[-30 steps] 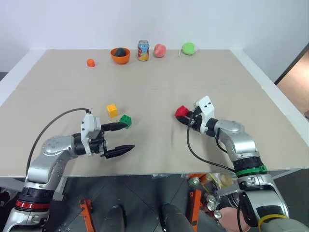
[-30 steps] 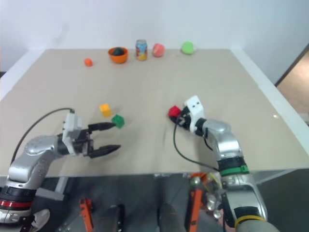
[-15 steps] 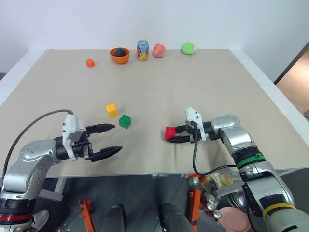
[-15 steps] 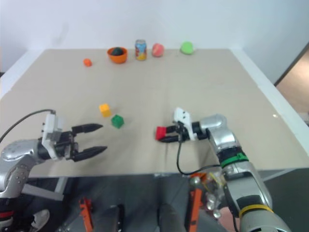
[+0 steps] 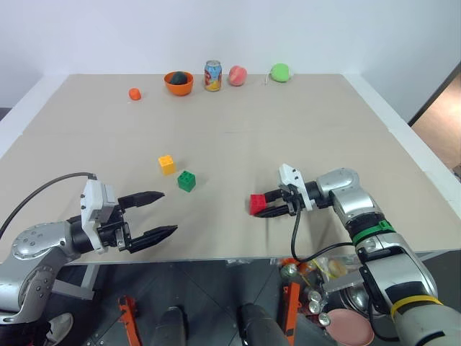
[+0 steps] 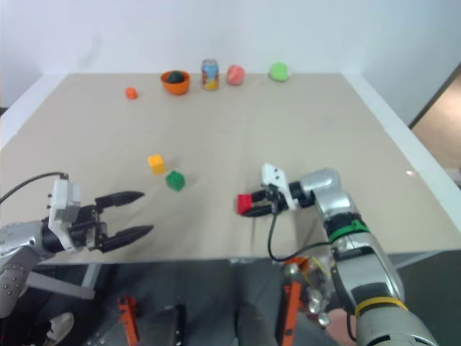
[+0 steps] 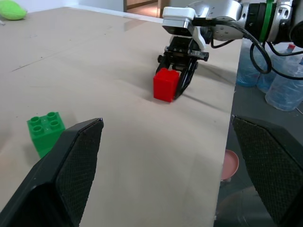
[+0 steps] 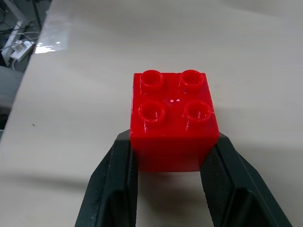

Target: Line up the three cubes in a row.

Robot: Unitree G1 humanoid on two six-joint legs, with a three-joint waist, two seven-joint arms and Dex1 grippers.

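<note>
Left: the left gripper (image 5: 160, 213), its two black fingers spread wide and holding nothing, hangs over the near edge of the beige table (image 5: 302, 122), pointing toward the table's middle. Beyond it, the small yellow plastic studded cube (image 5: 167, 164) sits on the table, with the small green plastic studded cube (image 5: 186, 180) just beside it, nearer the robot and slightly to the right; the two stand apart, not touching. Centre right: the small red plastic studded cube (image 5: 258, 205) sits upright, studs up, on or just above the table, well apart from the green cube. The right gripper (image 5: 264, 205) is closed on the red cube, one black finger pressed against each side face, reaching in from the right. Far edge, left to right: a small orange ball (image 5: 135, 94), an orange bowl (image 5: 179, 83) holding a dark round object, a printed drinks can (image 5: 213, 75), a pink-red round fruit (image 5: 238, 75), a round green fruit (image 5: 280, 72).
</note>
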